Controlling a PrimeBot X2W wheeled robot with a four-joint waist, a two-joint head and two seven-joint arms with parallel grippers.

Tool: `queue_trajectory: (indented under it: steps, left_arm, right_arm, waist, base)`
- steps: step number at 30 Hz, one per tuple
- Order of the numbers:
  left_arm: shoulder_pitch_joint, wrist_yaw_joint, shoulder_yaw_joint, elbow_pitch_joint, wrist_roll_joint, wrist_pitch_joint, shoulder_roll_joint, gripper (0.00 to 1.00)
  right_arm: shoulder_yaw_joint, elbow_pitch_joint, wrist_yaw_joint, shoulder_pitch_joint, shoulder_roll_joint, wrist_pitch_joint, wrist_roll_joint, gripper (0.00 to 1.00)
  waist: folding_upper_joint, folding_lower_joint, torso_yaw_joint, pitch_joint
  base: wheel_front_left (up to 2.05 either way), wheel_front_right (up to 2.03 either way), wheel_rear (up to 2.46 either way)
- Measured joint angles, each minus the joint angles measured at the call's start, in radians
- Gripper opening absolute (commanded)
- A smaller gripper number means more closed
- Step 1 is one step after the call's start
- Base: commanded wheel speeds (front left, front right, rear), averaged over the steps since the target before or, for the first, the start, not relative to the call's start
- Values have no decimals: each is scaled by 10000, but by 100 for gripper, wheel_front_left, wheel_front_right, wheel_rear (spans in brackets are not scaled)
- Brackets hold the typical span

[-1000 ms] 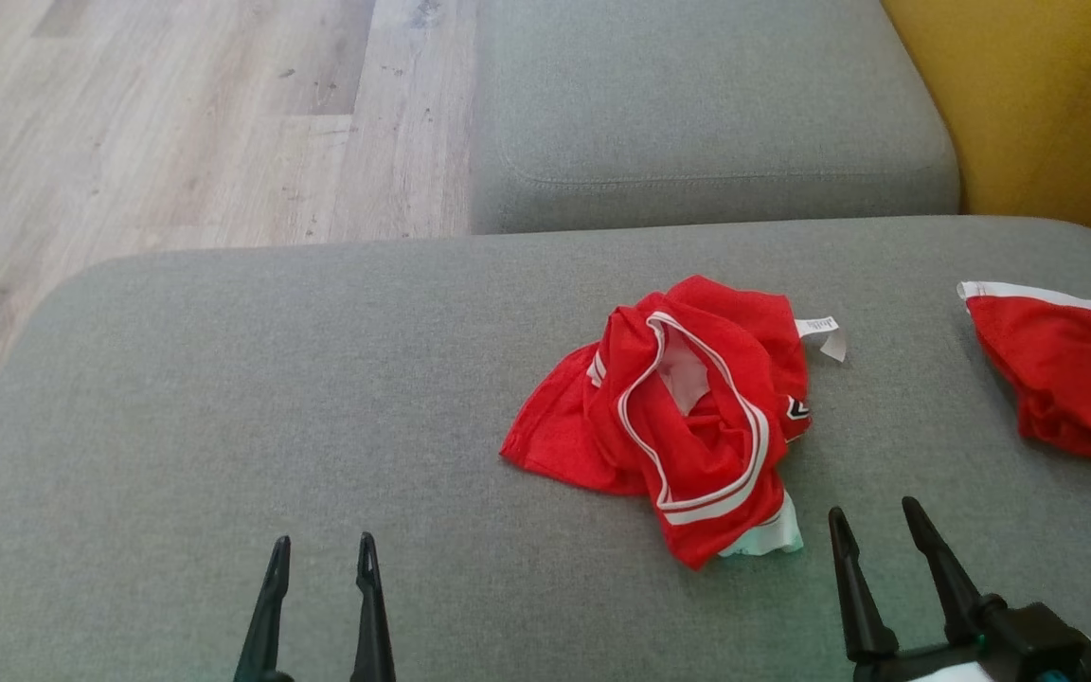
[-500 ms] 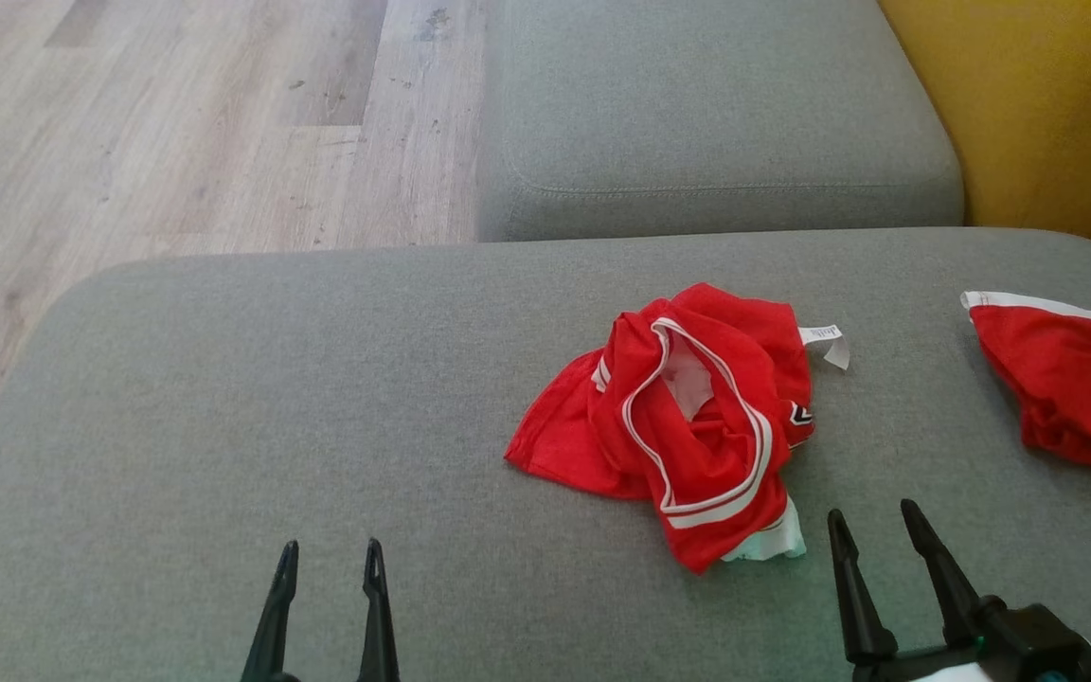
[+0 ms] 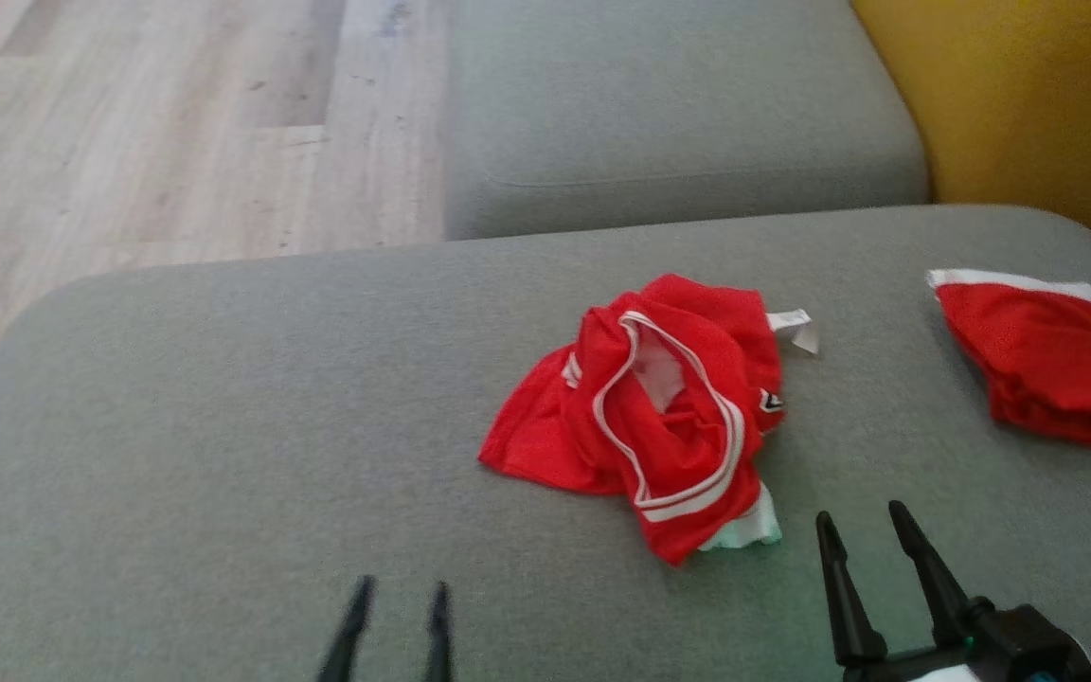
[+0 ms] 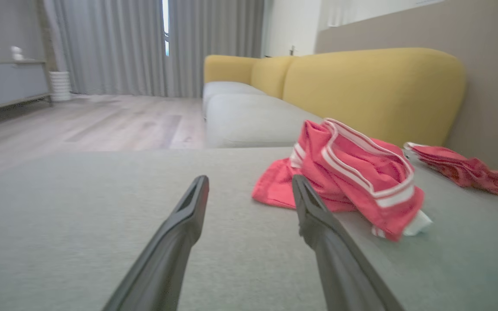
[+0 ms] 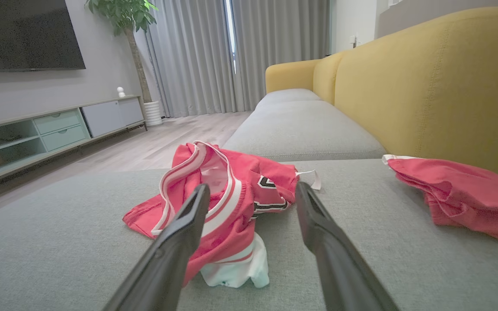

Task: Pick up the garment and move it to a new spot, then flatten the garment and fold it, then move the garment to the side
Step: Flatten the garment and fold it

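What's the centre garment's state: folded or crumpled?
Crumpled: the garment lies heaped and twisted on the cushion, with no flat folded edges.

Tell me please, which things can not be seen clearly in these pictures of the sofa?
Crumpled garment: its underside, head view, hidden by its own folds.
White tag: print too small to read, head view.
Second red garment: head view, cut off by the right edge.
Left hand: head view, blurred, cut off by the bottom edge.

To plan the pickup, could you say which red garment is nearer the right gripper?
The crumpled middle garment, just beyond the right gripper; the other garment lies far right.
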Motion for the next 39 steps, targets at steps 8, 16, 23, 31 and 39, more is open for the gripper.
queue_trajectory:
  steps: [8, 16, 23, 31, 39]
  left_arm:
    - [-1705, -788, -1419, 1795, -959, 0, 0, 100]
    - [-3289, -943, -2869, 3992, -2211, 2, -86, 100]
    - [-4257, -671, -3304, 4922, -2924, 2, -115, 100]
    - [-5317, -382, -3057, 5133, -2711, 2, -115, 0]
    - [-6021, -1189, -3273, 4192, -2809, 2, -125, 0]
  right_arm:
    - [134, -15, 0, -42, -4, 0, -115, 100]
    - [328, -98, 0, -270, -165, 0, -107, 100]
    - [368, -178, 0, -308, -307, 0, -96, 100]
    - [472, -307, 0, -788, -303, 0, -12, 100]
    - [472, -261, 0, -833, -288, 0, -2, 100]
  waist:
    - [0, 1, -1145, 327]
    - [0, 1, -2526, 858]
    - [0, 1, -3365, 1463]
    - [0, 2, -3808, 2091]
    - [0, 0, -3929, 2031]
  base:
    - [0, 0, 0]
    - [0, 0, 0]
    - [0, 0, 0]
    - [0, 0, 0]
    - [0, 0, 0]
